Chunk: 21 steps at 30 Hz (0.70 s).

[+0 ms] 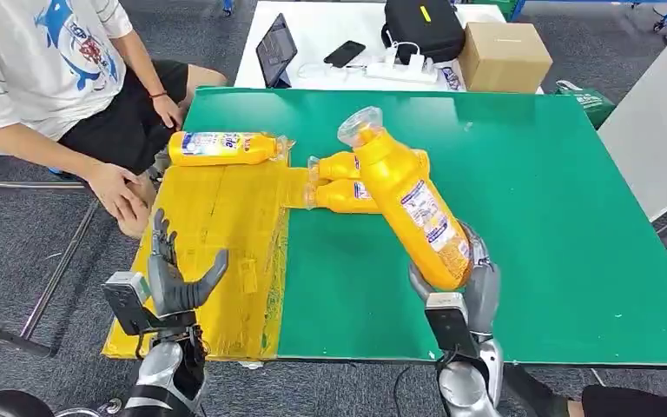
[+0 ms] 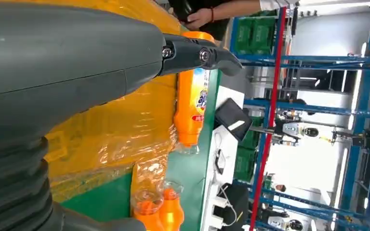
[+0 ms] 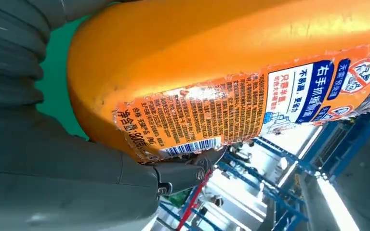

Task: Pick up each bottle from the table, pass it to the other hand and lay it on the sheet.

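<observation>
You get even, bright overhead light in the head view with soft shadows on the green table, while both wrist views blow out toward the background and blur their close grey covers.

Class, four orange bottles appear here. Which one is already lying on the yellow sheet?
The labelled bottle at the far end of the yellow sheet. Two others lie on the green table, and the right hand holds the fourth.

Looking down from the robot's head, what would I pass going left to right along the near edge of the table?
Left hand, open over the yellow sheet → bare green table → right hand holding a tilted orange bottle.
</observation>
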Motion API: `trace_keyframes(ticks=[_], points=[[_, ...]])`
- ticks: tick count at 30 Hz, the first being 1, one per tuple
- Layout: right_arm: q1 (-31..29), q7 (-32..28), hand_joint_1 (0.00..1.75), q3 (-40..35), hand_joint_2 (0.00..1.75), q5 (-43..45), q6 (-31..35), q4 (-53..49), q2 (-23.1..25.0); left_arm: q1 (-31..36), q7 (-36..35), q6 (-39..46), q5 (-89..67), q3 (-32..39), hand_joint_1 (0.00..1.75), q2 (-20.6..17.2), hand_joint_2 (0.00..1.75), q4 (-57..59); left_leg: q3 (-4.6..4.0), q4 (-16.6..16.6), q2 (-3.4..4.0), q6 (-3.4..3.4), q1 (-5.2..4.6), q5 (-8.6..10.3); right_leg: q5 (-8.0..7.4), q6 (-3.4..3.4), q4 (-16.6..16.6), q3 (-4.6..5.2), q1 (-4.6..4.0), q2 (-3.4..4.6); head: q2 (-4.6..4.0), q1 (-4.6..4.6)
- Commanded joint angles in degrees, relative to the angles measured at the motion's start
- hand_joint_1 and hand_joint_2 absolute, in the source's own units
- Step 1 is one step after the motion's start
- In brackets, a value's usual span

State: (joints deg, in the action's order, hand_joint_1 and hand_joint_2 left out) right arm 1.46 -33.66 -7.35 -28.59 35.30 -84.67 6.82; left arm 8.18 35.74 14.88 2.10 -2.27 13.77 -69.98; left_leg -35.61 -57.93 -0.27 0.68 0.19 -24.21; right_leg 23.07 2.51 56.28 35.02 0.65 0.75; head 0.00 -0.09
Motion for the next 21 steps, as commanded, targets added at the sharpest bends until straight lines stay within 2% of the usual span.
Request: trace_keyframes(ticks=[1, 3, 4, 9, 10, 12, 13, 14, 15, 17, 21], points=[[-0.4, -0.3, 1.73, 2.5, 1.75, 0.3, 0.1, 0.2, 1.1, 0.5, -0.4, -0.3, 0.2, 1.6, 0.0, 0.6, 1.75, 0.6, 0.12, 0.0, 0.0, -0.01, 0.01, -0.06, 0.05, -0.04, 0.0, -0.13, -0.02, -0.05, 0.0, 0.02], [-0.4, -0.3, 1.73, 2.5, 1.75, 0.3, 0.1, 0.2, 1.1, 0.5, -0.4, -0.3, 0.2, 1.6, 0.0, 0.6, 1.75, 0.6, 0.37, 0.0, 0.04, -0.04, 0.07, -0.18, 0.14, -0.1, 0.0, -0.4, -0.1, -0.07, 0.0, 0.0], [-0.4, -0.3, 1.73, 2.5, 1.75, 0.3, 0.1, 0.2, 1.1, 0.5, -0.4, -0.3, 0.2, 1.6, 0.0, 0.6, 1.75, 0.6, 0.08, 0.0, 0.02, -0.01, 0.0, -0.03, 0.03, -0.03, 0.0, -0.08, -0.01, -0.02, 0.0, 0.0], [-0.4, -0.3, 1.73, 2.5, 1.75, 0.3, 0.1, 0.2, 1.1, 0.5, -0.4, -0.3, 0.2, 1.6, 0.0, 0.6, 1.75, 0.6, 0.36, 0.0, 0.03, -0.04, 0.07, -0.18, 0.14, -0.11, 0.0, -0.4, -0.1, -0.08, 0.0, 0.0], [-0.4, -0.3, 1.73, 2.5, 1.75, 0.3, 0.1, 0.2, 1.1, 0.5, -0.4, -0.3, 0.2, 1.6, 0.0, 0.6, 1.75, 0.6, 0.1, 0.0, 0.02, -0.02, 0.01, -0.05, 0.04, -0.05, 0.0, -0.12, -0.02, -0.03, 0.0, 0.0], [-0.4, -0.3, 1.73, 2.5, 1.75, 0.3, 0.1, 0.2, 1.1, 0.5, -0.4, -0.3, 0.2, 1.6, 0.0, 0.6, 1.75, 0.6, 0.2, 0.0, 0.01, -0.03, 0.02, -0.09, 0.08, -0.07, 0.0, -0.21, -0.03, -0.06, 0.0, 0.0], [-0.6, -0.6, 1.73, 2.5, 1.75, 0.0, 0.2, 0.6, 1.1, 0.5, -1.5, -2.5, 1.6, 1.1, 0.0, 0.3, 1.75, 0.6, 0.15, 0.0, 0.01, -0.03, 0.02, -0.07, 0.06, -0.06, 0.0, -0.17, -0.04, -0.05, 0.0, 0.0], [-0.3, -1.4, 1.73, 2.1, 1.75, -0.1, -0.6, 1.1, 1.0, 0.2, -4.3, -7.4, 4.4, -0.2, 0.0, -0.4, 1.75, 0.6, 0.41, 0.0, 0.02, -0.06, 0.08, -0.2, 0.17, -0.13, 0.0, -0.45, -0.11, -0.1, 0.0, 0.0], [0.1, -3.2, 1.75, 1.7, 1.75, -0.3, -0.6, 2.0, 1.2, -0.4, -7.0, -13.7, 9.1, -1.1, 0.0, -0.7, 1.75, 0.7, 0.2, 0.0, 0.03, -0.03, 0.02, -0.09, 0.07, -0.07, 0.0, -0.21, -0.04, -0.04, 0.0, 0.0], [0.7, -5.9, 1.75, 0.2, 1.75, -0.6, -0.9, 4.3, 1.6, -1.2, -10.0, -21.3, 14.0, -4.1, 0.0, -1.8, 1.75, 1.0, 0.29, 0.1, 0.01, -0.04, 0.04, -0.11, 0.09, -0.08, -0.1, -0.32, -0.06, -0.06, 0.0, 0.0], [-0.1, -6.3, 1.75, -8.7, 1.75, -2.9, 3.8, 9.9, 0.4, -1.8, -12.6, -31.1, 18.1, -10.4, 0.0, -4.0, 1.75, 2.0, 0.23, 0.1, 0.11, -0.03, 0.05, -0.08, 0.03, -0.07, -0.1, -0.23, -0.07, 0.06, 0.0, 0.02]])
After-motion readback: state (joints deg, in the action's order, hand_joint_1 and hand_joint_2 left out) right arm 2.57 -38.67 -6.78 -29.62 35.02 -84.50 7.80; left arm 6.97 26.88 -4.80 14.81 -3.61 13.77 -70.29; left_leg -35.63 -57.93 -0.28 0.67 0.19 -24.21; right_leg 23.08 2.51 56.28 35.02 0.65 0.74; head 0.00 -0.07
